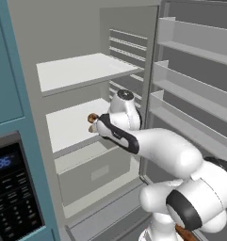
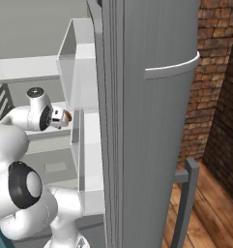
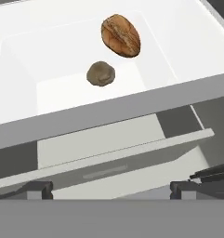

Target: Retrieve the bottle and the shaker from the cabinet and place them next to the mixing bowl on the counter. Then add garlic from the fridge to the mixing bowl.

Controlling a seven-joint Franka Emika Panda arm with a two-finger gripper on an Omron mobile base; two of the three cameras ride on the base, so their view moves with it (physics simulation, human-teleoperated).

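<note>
Hovering before the open fridge (image 1: 82,75), the tool (image 3: 111,189) has fingertips (image 3: 36,188) apart, empty; garlic (image 3: 101,73) lies on shelf (image 3: 48,93), partly arm-hidden from base views.

The white fridge shelf (image 3: 48,51) holds two things. A brown, oval thing (image 3: 121,35) lies near the back edge, toward the right side. A small round grey-brown garlic (image 3: 101,73) lies just in front of it, near the middle of the shelf. They do not touch.

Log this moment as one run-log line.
stage: fridge open, arm reaching in | claw: open, empty | small brown-grey round garlic: on white fridge shelf, not grasped | larger brown oval item: behind it
</note>
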